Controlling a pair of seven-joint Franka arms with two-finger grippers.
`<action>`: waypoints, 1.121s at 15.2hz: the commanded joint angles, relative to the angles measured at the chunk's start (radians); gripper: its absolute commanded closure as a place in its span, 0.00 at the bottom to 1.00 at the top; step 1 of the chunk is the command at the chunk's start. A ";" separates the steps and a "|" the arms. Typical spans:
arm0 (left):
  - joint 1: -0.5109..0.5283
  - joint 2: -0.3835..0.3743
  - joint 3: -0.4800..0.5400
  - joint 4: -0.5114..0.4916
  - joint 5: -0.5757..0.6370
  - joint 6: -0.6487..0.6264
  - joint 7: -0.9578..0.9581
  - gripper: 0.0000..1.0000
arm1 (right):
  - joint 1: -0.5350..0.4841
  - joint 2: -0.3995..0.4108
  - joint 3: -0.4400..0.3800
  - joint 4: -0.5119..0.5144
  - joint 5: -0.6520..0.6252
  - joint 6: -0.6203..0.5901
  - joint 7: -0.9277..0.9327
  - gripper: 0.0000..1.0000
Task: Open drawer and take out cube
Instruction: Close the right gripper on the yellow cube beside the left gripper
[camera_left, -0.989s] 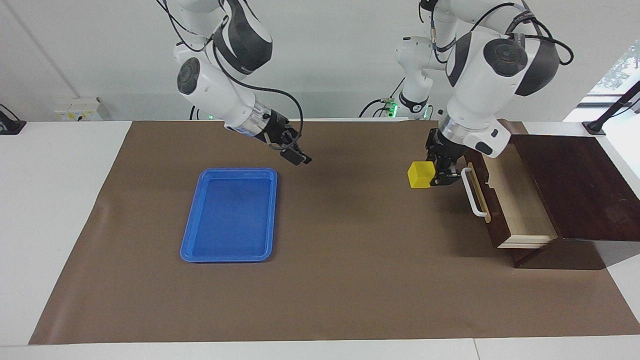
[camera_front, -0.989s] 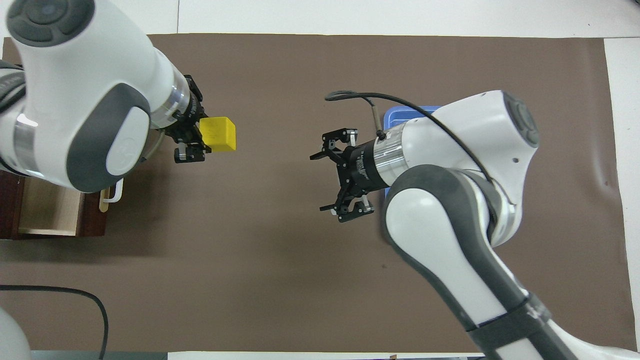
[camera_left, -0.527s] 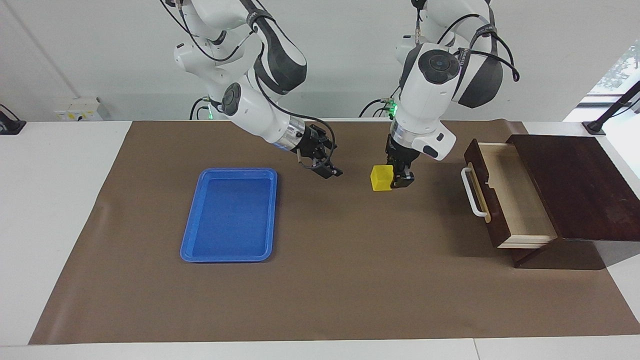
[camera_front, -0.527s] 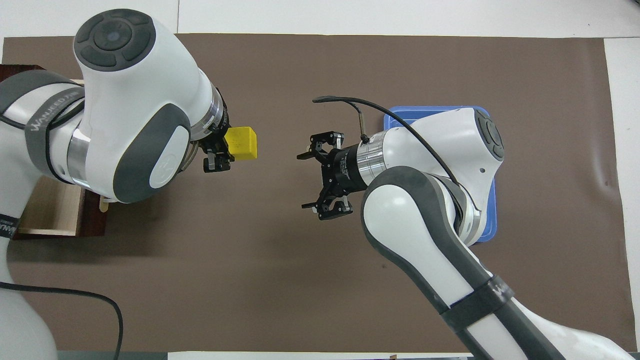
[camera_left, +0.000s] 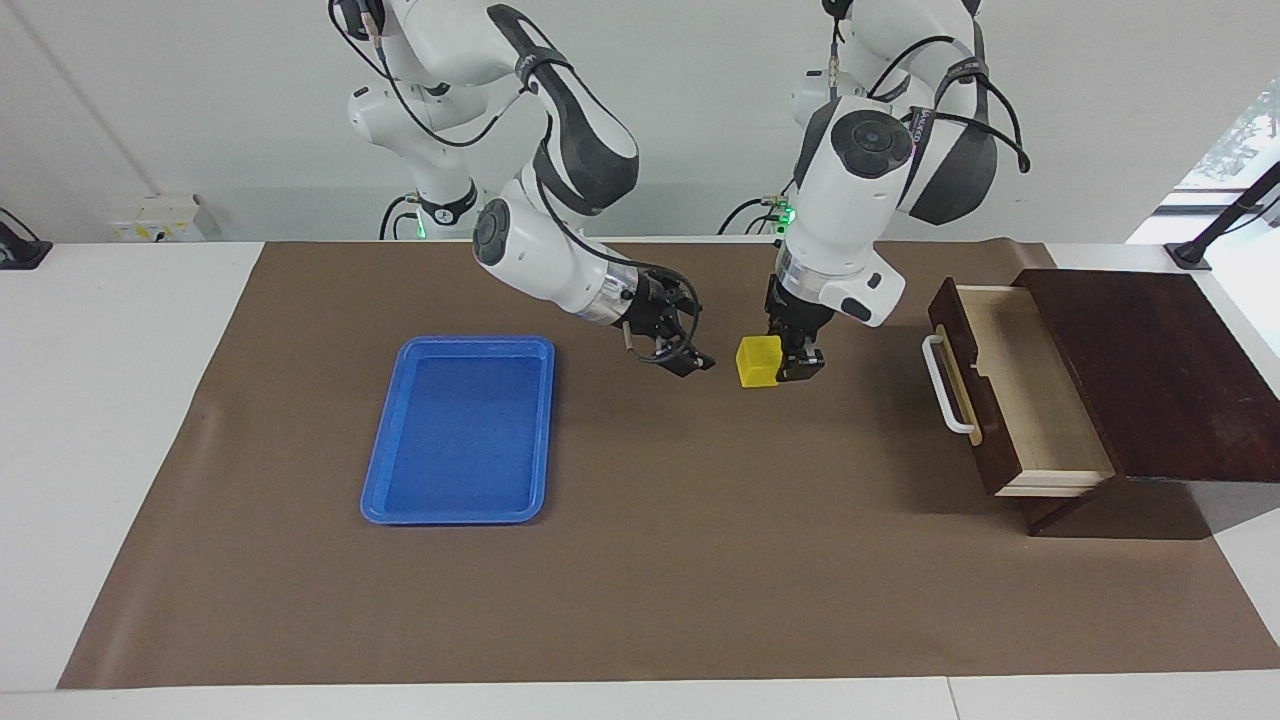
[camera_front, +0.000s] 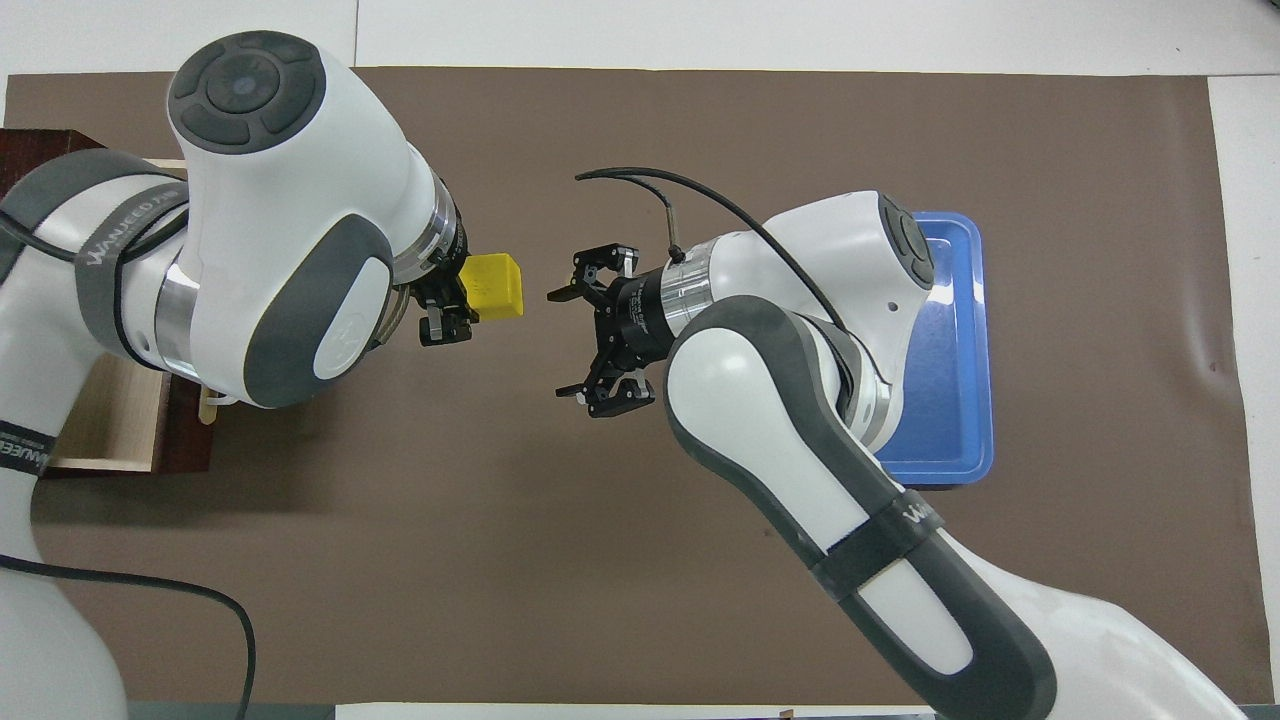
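My left gripper (camera_left: 786, 362) is shut on the small yellow cube (camera_left: 758, 361) and holds it over the brown mat, between the drawer and the blue tray. It also shows in the overhead view (camera_front: 462, 302) with the cube (camera_front: 497, 285). My right gripper (camera_left: 688, 350) is open and empty, level with the cube and a short gap from it, its fingers (camera_front: 563, 294) pointing at it. The dark wooden drawer (camera_left: 955, 385) with its white bar handle stands pulled open. Its pale interior (camera_left: 1035, 395) looks empty. In the overhead view the drawer (camera_front: 100, 430) is mostly hidden under my left arm.
A flat blue tray (camera_left: 460, 430) lies on the mat toward the right arm's end, partly under my right arm in the overhead view (camera_front: 955, 400). The dark wooden box (camera_left: 1150, 370) holding the drawer sits at the left arm's end. A brown mat (camera_left: 650, 580) covers the table.
My left gripper carried the cube from just in front of the drawer handle to over the middle of the mat. My right gripper moved from near the tray toward the cube, still open.
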 joint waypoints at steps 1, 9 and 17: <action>-0.018 -0.008 0.016 -0.017 -0.020 0.021 -0.026 1.00 | -0.003 0.052 0.001 0.071 0.015 -0.004 -0.003 0.00; -0.020 -0.008 0.016 -0.019 -0.020 0.028 -0.031 1.00 | -0.003 0.108 0.001 0.159 0.027 -0.004 0.003 0.00; -0.020 -0.008 0.016 -0.019 -0.020 0.029 -0.035 1.00 | -0.005 0.145 0.000 0.215 0.027 0.007 0.040 0.00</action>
